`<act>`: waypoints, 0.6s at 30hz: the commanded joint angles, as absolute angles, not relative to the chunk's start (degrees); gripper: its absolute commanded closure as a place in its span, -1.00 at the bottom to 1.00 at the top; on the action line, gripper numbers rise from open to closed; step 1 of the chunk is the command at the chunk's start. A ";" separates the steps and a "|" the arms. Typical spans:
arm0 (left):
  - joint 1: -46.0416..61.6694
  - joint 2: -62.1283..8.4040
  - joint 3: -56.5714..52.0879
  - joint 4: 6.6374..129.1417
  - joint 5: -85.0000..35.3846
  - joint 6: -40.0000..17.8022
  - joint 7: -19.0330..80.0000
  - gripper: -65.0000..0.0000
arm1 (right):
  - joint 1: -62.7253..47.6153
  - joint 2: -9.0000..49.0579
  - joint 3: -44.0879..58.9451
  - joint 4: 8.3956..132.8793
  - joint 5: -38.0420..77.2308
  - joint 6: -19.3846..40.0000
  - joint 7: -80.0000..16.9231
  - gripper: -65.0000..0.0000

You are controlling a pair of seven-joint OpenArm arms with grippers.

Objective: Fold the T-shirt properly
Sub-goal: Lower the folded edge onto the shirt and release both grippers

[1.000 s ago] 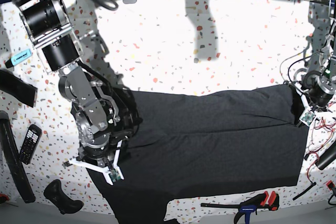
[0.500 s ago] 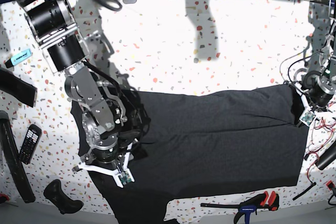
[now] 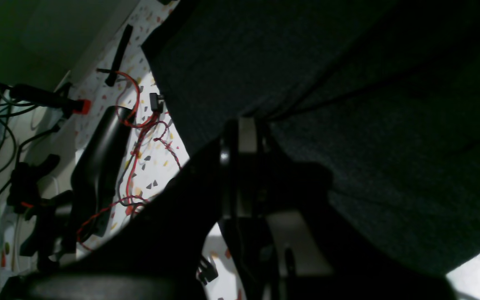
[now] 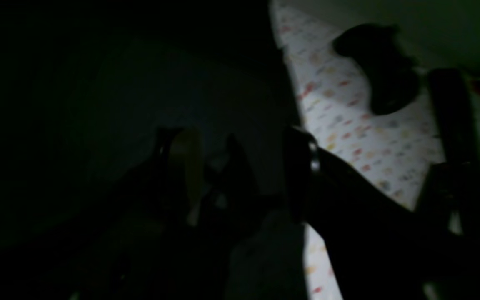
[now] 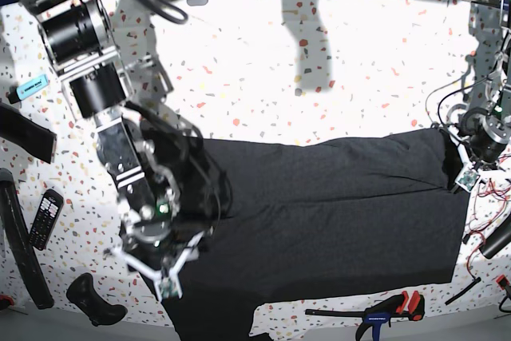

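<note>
The dark charcoal T-shirt (image 5: pixel 335 205) lies spread over the lower half of the table, print hidden. My left gripper (image 5: pixel 457 164) sits at its right edge; in the left wrist view this gripper (image 3: pixel 240 125) is shut on the T-shirt (image 3: pixel 348 83), with creases running out from the pinch. My right gripper (image 5: pixel 157 259) points down over the shirt's left part, where the fabric bunches beside the arm. The right wrist view is very dark: the gripper (image 4: pixel 240 166) has its fingers apart over the black T-shirt (image 4: pixel 98 104), and I cannot tell if they touch it.
Left of the shirt lie a remote (image 5: pixel 45 217), a black handle (image 5: pixel 92 297), a black strap (image 5: pixel 16 237) and a cyan marker (image 5: pixel 30 85). A clamp (image 5: pixel 383 309) lies at the front edge. Red wires (image 5: pixel 487 189) crowd the right edge.
My right arm swung right, then back left and toward the front edge, over the shirt's left part. The fabric beside it bunched a little. My left arm has not moved.
</note>
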State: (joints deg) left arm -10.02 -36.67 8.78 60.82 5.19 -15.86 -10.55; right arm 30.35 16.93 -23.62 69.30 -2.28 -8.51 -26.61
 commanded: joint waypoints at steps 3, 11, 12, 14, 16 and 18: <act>-11.29 -37.82 8.29 61.47 4.89 -15.27 -11.88 1.00 | 32.34 16.69 -20.95 70.22 -3.38 -8.97 -26.46 0.07; -11.92 -37.82 8.29 61.47 4.95 -15.25 -12.08 1.00 | 32.23 16.82 -20.25 70.22 -3.44 -8.78 -29.04 0.07; -11.90 -37.82 8.29 61.47 4.95 -15.25 -12.05 1.00 | 32.23 16.82 -20.25 70.22 -3.44 -8.51 -29.36 0.07; -11.92 -37.85 8.29 61.47 5.10 -15.22 -12.08 0.85 | 32.23 16.82 -20.25 70.22 -3.44 -6.68 -29.87 0.07; -12.27 -37.80 8.29 61.47 5.10 -14.79 -12.05 0.35 | 32.21 16.82 -20.25 70.22 -3.42 -4.80 -30.09 0.07; -12.58 -37.80 8.29 61.47 5.08 -11.66 -12.01 0.19 | 32.21 16.82 -20.25 70.22 -3.42 -4.45 -30.09 0.07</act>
State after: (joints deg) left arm -11.14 -36.53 8.80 60.82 5.41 -12.36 -10.74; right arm 30.15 16.49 -20.67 69.30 -2.85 -4.40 -31.35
